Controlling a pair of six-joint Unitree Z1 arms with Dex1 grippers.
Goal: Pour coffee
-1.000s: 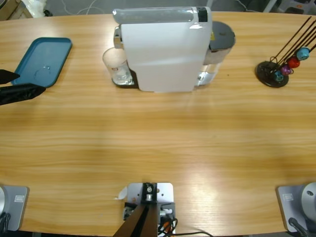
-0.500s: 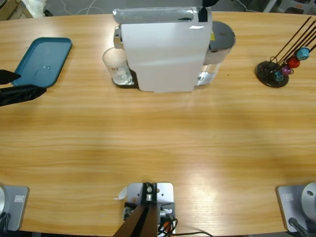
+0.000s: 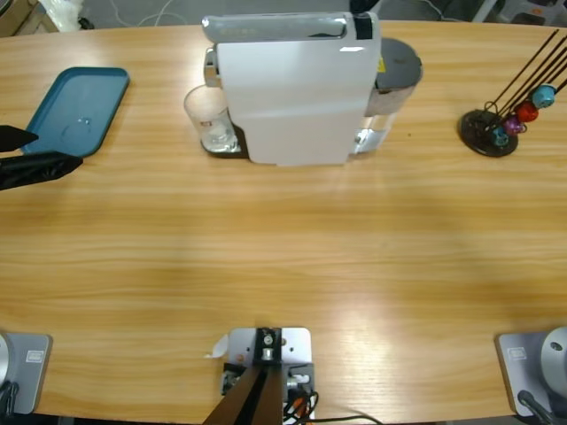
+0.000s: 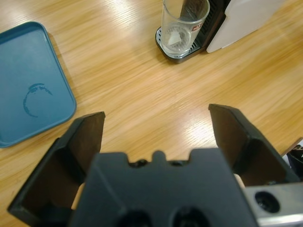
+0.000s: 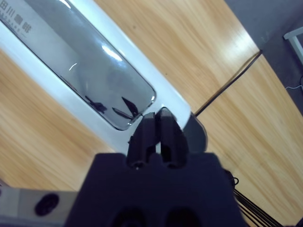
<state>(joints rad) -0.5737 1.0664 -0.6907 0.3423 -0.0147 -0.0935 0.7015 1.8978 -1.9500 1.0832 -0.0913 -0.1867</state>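
almost nothing has moved since the earlier frames; only the dark tip at the machine's top rear has shifted slightly. left gripper [image 4: 156, 130] hangs with jaws spread wide and empty over the table's [image 3: 283, 257] left edge, just beside the teal tray [image 3: 75, 108]. right gripper [image 5: 158, 127] has its jaws pressed together at the white coffee machine's [image 3: 292, 88] top. no coffee shows in the glass [image 4: 183, 23], which stands on the drip tray under the spout. a capsule rack [image 3: 509, 106] stands near the right edge.
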